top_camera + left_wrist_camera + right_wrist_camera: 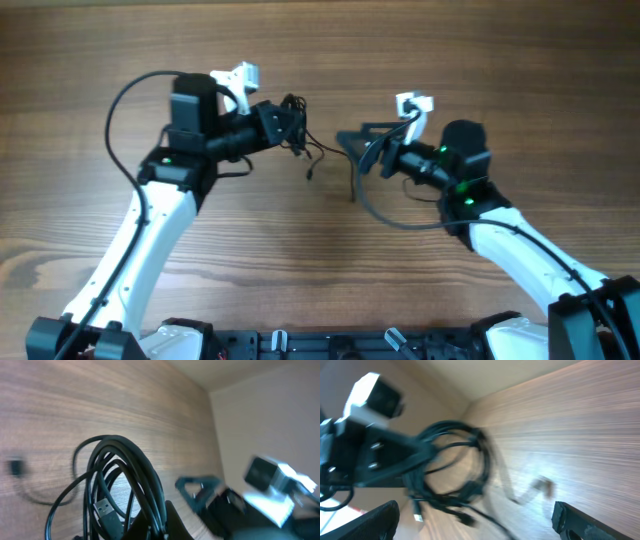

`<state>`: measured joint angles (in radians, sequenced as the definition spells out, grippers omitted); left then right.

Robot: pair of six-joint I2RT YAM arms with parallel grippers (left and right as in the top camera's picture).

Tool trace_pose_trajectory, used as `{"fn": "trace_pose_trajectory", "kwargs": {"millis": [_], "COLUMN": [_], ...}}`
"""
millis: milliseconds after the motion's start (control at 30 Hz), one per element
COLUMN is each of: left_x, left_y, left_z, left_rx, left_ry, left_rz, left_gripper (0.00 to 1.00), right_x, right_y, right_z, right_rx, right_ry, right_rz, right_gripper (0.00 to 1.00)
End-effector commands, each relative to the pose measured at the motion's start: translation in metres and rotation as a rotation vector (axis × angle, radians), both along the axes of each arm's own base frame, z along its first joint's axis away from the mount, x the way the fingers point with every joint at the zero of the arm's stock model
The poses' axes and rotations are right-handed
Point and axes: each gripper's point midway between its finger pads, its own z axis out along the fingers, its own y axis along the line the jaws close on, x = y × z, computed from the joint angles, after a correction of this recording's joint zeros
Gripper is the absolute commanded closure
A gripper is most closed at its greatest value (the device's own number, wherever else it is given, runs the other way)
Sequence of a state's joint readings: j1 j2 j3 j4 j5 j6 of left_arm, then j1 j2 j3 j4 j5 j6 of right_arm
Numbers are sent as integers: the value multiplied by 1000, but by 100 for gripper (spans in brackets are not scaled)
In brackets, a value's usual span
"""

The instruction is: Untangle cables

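Note:
The cables (pixel 294 118) are a bundle of thin black loops, and my left gripper (pixel 283 122) is shut on it and holds it above the wood. The left wrist view shows the coil (pixel 122 472) pinched between the fingers (pixel 172 522), with a USB plug (pixel 105 510) hanging inside the loops. One strand trails down to a small plug end (pixel 311 175) on the table. My right gripper (pixel 347 165) stands wide open just right of the bundle and touches nothing. From the right wrist the coil (pixel 452 462) hangs ahead of the spread fingertips (pixel 572 520), blurred.
The wooden table (pixel 500 60) runs out on all sides. The thick black wire (pixel 385 212) of the right arm loops below its wrist, and the left arm's wire (pixel 120 100) arcs at the left. The arm bases sit at the front edge.

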<state>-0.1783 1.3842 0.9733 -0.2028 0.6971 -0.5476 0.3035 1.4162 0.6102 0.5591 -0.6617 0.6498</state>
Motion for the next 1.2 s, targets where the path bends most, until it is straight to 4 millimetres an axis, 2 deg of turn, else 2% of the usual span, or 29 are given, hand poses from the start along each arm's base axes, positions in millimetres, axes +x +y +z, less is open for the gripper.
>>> {"fn": "trace_pose_trajectory", "kwargs": {"millis": [0, 133, 200, 233, 300, 400, 500, 567, 633, 733, 867, 1000, 1167], "left_x": [-32, -72, -77, -78, -81, -91, -87, -82, -84, -90, -106, -123, -133], "left_y": [-6, -8, -10, -12, -16, -33, -45, -51, -56, -63, -77, -92, -100], "left_z": [36, 67, 70, 70, 70, 68, 58, 51, 50, 50, 52, 53, 54], "left_rx": [-142, -295, -311, -312, -315, -318, -252, -203, -200, -207, -230, -243, -256], "left_ry": [-181, -353, -370, -369, -367, -359, -352, -348, -341, -335, -330, -325, -326], "left_rz": [-334, -597, -628, -635, -651, -701, -673, -645, -652, -677, -743, -807, -845], "left_gripper": [96, 92, 92, 96, 96, 96, 96, 96, 96, 96, 96, 96, 96], "right_x": [-1, -37, -50, -53, -52, -47, -53, -57, -56, -56, -55, -54, -47], "right_y": [-16, -10, -10, -11, -14, -19, -17, -17, -17, -17, -17, -16, -18], "right_z": [5, 14, 18, 20, 24, 37, 48, 55, 56, 56, 55, 53, 30], "right_rx": [-25, -34, -31, -33, -36, -18, 0, 1, 0, -11, -55, -61, -133], "right_ry": [-81, -255, -334, -369, -405, -435, -489, -542, -548, -572, -669, -668, -650], "right_rz": [60, 329, 420, 442, 442, 420, 455, 475, 474, 473, 472, 471, 443], "right_gripper": [0, 0, 0, 1, 3, 14, 20, 28, 29, 21, 21, 24, 28]}}
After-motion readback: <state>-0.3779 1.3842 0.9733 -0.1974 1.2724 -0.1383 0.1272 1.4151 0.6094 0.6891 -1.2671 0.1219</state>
